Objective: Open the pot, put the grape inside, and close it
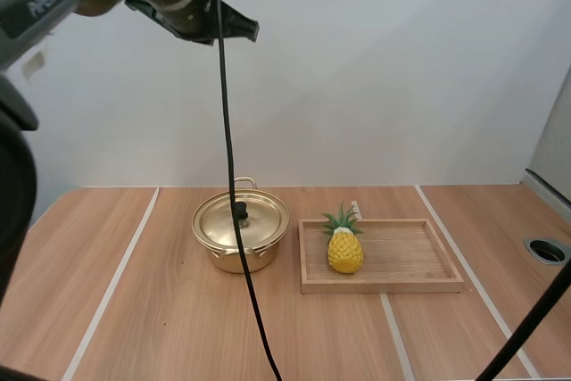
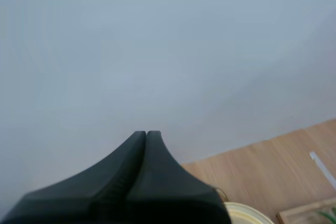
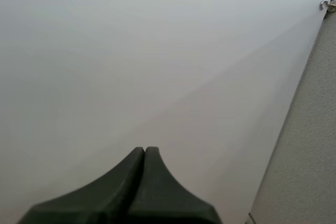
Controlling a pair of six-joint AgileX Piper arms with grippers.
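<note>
1. The table [image 1: 178, 310], light wood with pale stripes, lies partly in the high view. The left wrist view catches a strip of it past that arm's own fingers.
2. The wooden tray [image 1: 384, 285] sits right of centre, its long side running left to right. One corner of it shows in the left wrist view.
3. The pot [image 1: 232, 263], gold-coloured, stands just left of the tray, a narrow gap between them. Its lid [image 1: 259, 220] is on, black knob up. The left wrist view catches an arc of its rim.
4. The fruit is a pineapple [image 1: 345, 252], not a grape. It is in the tray's left end, near the pot. Its long axis runs from yellow body to green crown, with the crown toward the tray's far rim. Whether it stands or lies I cannot tell.
5. The left gripper [image 2: 146, 134] is pressed together into one dark wedge holding nothing. In the high view it hangs well above the pot.
6. The right gripper [image 3: 144, 150] is likewise pressed together on nothing, facing a plain wall.
</note>
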